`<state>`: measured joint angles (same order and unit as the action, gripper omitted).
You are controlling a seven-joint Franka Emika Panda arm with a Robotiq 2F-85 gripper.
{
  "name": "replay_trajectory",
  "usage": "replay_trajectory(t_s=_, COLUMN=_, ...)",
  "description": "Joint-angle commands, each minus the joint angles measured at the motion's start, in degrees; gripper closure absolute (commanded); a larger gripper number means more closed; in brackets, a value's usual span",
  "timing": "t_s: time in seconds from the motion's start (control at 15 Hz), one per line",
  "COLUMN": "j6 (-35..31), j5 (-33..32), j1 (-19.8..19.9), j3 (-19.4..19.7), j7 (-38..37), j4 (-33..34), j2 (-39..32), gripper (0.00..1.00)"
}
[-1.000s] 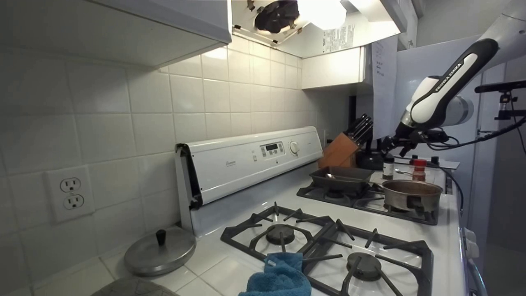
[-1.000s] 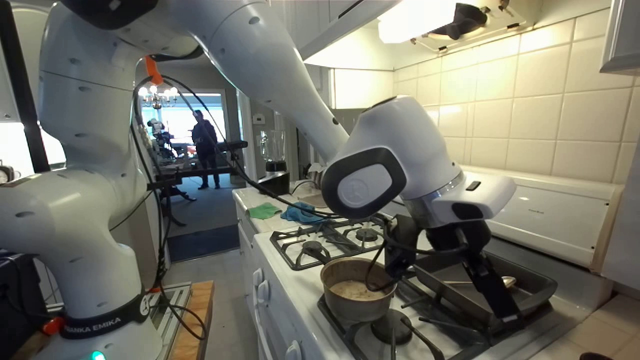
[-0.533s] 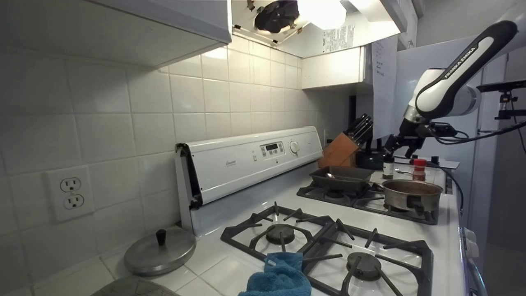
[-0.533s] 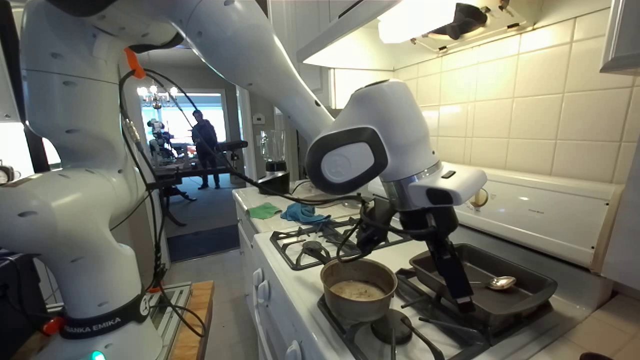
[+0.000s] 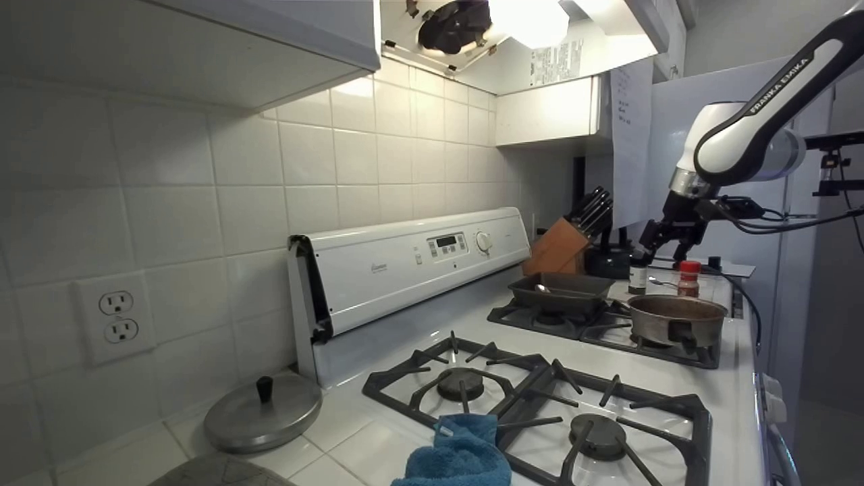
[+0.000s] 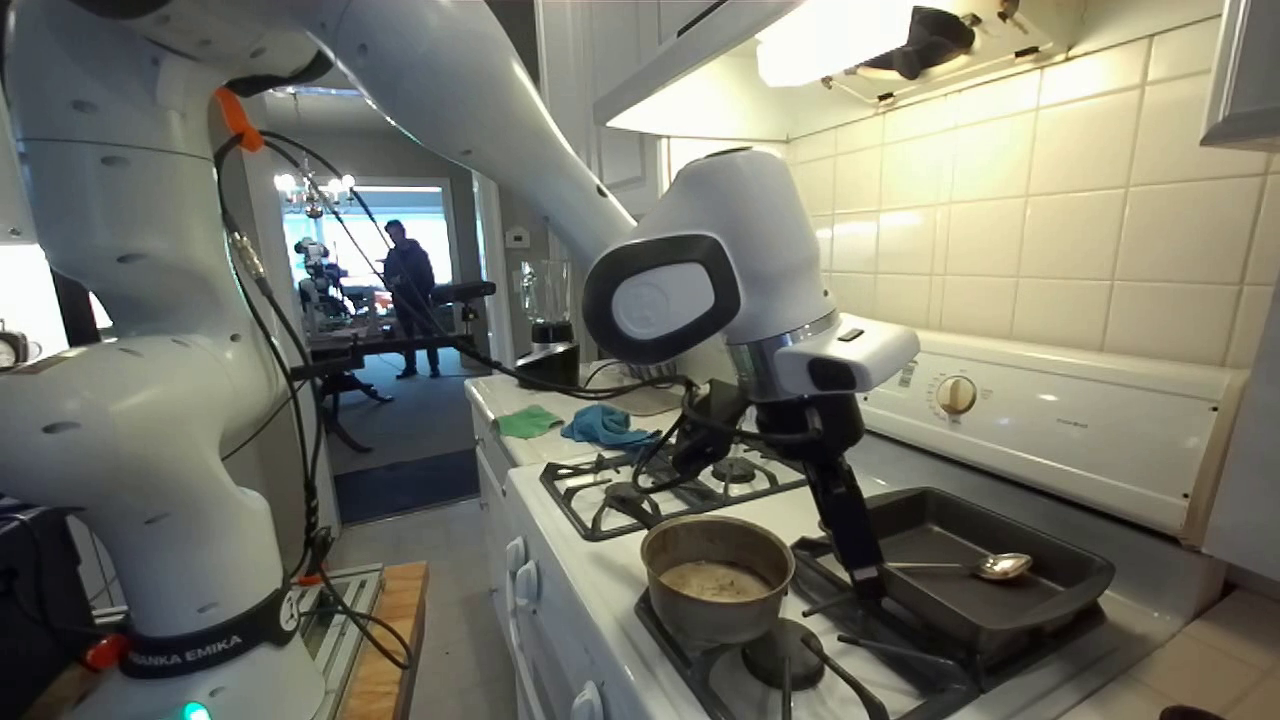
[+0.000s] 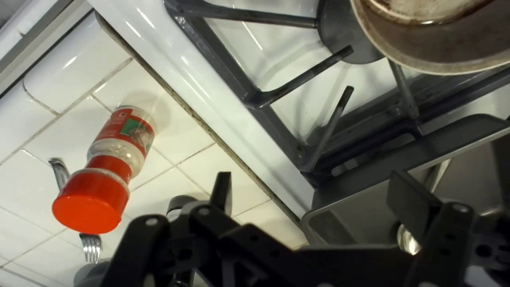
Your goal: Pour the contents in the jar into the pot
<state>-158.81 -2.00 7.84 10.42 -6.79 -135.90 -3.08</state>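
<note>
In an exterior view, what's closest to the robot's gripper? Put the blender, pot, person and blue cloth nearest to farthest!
1. Pot: on the stove, front side.
2. Blue cloth: on the counter past it.
3. Blender: farther along that counter.
4. Person: far background, left of picture.

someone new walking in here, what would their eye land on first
Most likely the big white robot arm, which fills the left and middle of an exterior view and ends in an open gripper. Next, perhaps, the red-capped jar, standing out against the pale tiled counter at the left of the wrist view. The bright hood light may also catch them, glaring at the top of both exterior views.
</note>
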Motion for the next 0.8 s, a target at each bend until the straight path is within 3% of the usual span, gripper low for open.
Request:
replay_trajectory(t_s=0.0, j6=1.29, j5=-4.61, j1=-0.34, j3=-0.35, j7=-2.96, j4=-4.14, j2=4.52, gripper=0.0)
replay_trajectory(t_s=0.27, j6=0.72, j5=-9.47, j1=-0.06, j3=-1.03, j7=-6.13, j4=-6.95, j2=6.86, gripper=0.0)
replay_trajectory(t_s=0.33, j6=0.04, j5=-6.38, j1=0.24, j3=-1.01, j7=-3.1, j4=-4.15, j2=3.52, gripper=0.0)
replay_trajectory(t_s=0.73, j6=0.02, j5=-6.54, j1=0.32, j3=-1.07, j7=-3.25, j4=-4.39, j2=3.59, gripper=0.0)
